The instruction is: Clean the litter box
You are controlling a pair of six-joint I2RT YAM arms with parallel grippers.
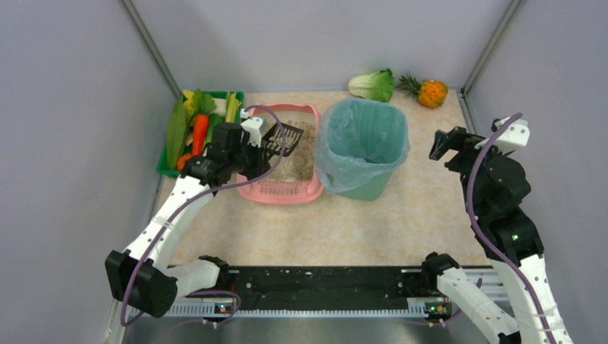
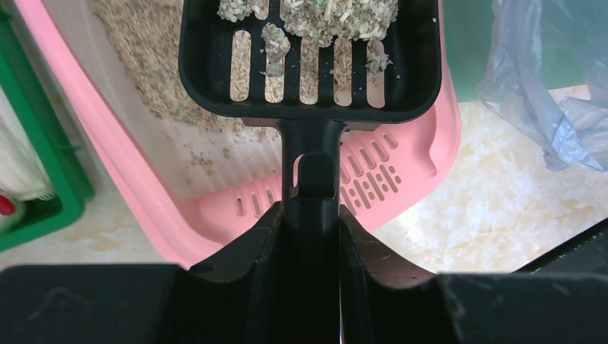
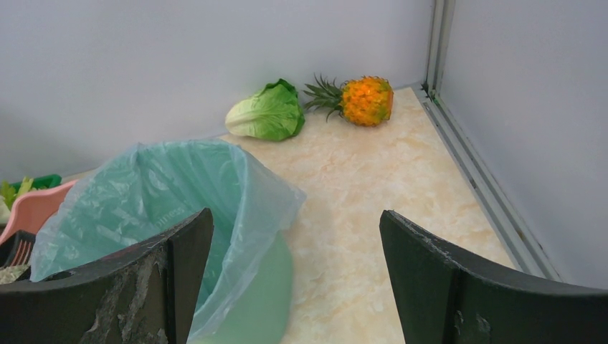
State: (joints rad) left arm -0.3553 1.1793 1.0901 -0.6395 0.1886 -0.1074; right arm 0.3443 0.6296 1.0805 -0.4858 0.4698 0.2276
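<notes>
1. Left pincer was clamped on the handle of a black slotted plastic scoop, one finger pressed against each side of the handle.
2. The scoop's head carried clumps of grey-beige granular litter and was held above the litter box, a pink rectangular plastic tray with rounded corners, over its litter bed.
3. The litter box stood on the beige marbled tabletop, with its slotted grille end towards the arm bases. It sat between a green plastic crate of vegetables on its left and a teal bin lined with a translucent bag just beside it on its right.
4. Right pincer stood with its jaws wide apart and nothing between them. It was raised to the right of the bin, well apart from the litter box.
5. A green lettuce head and an orange pineapple lay near each other by the far wall.
</notes>
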